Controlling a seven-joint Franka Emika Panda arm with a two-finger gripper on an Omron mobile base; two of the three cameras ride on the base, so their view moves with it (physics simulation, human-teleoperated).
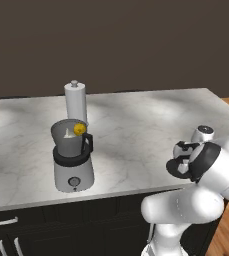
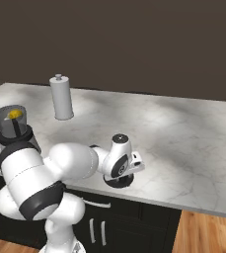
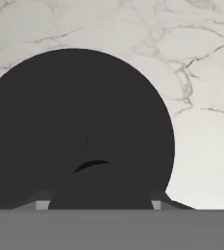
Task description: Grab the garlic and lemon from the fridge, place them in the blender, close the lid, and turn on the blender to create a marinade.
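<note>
The tool (image 2: pixel 125 179) is down at the lid (image 3: pixel 74 132) lying on the desk (image 1: pixel 136 130); lift straight, then carry level to the blender (image 1: pixel 72 155).

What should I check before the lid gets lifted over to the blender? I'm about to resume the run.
1. Gripper down at the lid near the counter front edge: ok.
2. Gripper shut on the lid: cannot tell; fingertips hidden.
3. Lemon inside the blender jar: ok.
4. Garlic in the jar: ok.
5. Jar mouth uncovered, ready for the lid: ok.
6. White cylinder stands just behind the blender, close to the path: not ok.
</note>
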